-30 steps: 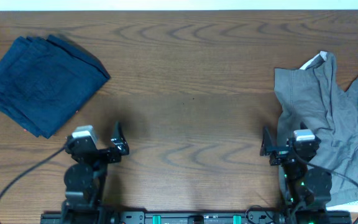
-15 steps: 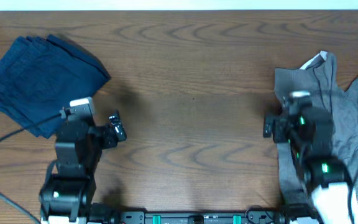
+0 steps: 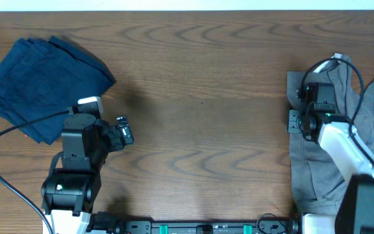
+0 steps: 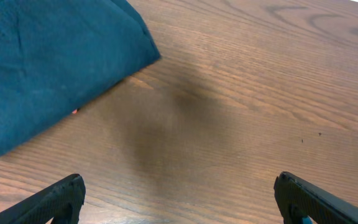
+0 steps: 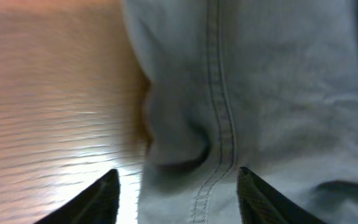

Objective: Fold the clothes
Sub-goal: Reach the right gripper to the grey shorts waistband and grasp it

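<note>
The grey trousers lie crumpled at the table's right side, with a white waistband strip at their top edge. In the right wrist view the grey fabric with a stitched seam fills most of the frame. My right gripper is closing over the trousers' left edge; its fingers straddle the cloth edge. My left gripper is open and empty over bare wood, to the right of the folded navy garment.
A folded dark navy-blue garment lies at the far left; its corner shows in the left wrist view. The wooden table stretches between the two arms.
Both arms have moved away from the front edge. The right gripper has travelled up onto the trousers' left edge. The left gripper has shifted toward the navy garment.
</note>
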Motion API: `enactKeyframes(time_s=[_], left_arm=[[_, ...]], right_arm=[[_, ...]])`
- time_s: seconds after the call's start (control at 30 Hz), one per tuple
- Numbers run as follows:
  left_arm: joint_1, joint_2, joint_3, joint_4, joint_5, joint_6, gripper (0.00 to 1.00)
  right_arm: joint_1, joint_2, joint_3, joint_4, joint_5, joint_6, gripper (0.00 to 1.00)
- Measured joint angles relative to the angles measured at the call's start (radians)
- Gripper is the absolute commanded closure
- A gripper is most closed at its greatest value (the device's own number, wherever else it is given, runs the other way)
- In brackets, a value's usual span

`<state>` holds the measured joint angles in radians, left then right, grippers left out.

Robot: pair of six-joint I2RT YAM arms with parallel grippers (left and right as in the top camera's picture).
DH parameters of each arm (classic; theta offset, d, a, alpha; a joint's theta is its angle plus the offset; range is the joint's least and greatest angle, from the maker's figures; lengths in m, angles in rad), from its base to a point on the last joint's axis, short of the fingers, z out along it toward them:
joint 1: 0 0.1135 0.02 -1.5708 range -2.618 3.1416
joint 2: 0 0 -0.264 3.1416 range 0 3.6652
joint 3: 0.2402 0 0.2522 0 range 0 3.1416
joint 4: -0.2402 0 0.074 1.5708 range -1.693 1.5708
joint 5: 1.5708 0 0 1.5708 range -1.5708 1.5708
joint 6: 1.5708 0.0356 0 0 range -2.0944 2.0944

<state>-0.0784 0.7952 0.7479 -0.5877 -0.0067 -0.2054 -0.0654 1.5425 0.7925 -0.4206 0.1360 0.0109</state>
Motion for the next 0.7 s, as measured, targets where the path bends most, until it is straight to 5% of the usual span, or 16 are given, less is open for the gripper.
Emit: enactKeyframes(time_s=[0.17,0.2,0.5,0.53,0.57,0.67,0.7], left_arm=[[0.000,0.000,0.000,0.001,0.000,0.000,0.02],[0.000,0.000,0.000,0.001,0.000,0.000,0.02],[0.000,0.000,0.001,0.056,0.000,0.000,0.02],[0.000,0.000,0.001,0.068,0.000,0.000,0.02],[0.000,0.000,0.002,0.076,0.000,0.000,0.02],[0.000,0.001,0.002,0.092,0.000,0.000,0.02],[0.000,0.000,0.002,0.093,0.000,0.000,0.02]], right_arm=[[-0.015,0.082,0.000,0.103,0.029,0.020,0.97],[-0.015,0.089,0.000,0.123,0.032,0.022,0.99],[-0.015,0.103,-0.002,0.551,-0.056,0.166,0.99],[-0.015,0.103,-0.002,0.637,-0.073,0.207,0.97],[-0.015,0.103,-0.002,0.706,-0.082,0.243,0.83],[-0.015,0.103,0.002,0.927,-0.110,0.367,0.76],[-0.015,0.103,0.006,0.954,-0.119,0.393,0.67]])
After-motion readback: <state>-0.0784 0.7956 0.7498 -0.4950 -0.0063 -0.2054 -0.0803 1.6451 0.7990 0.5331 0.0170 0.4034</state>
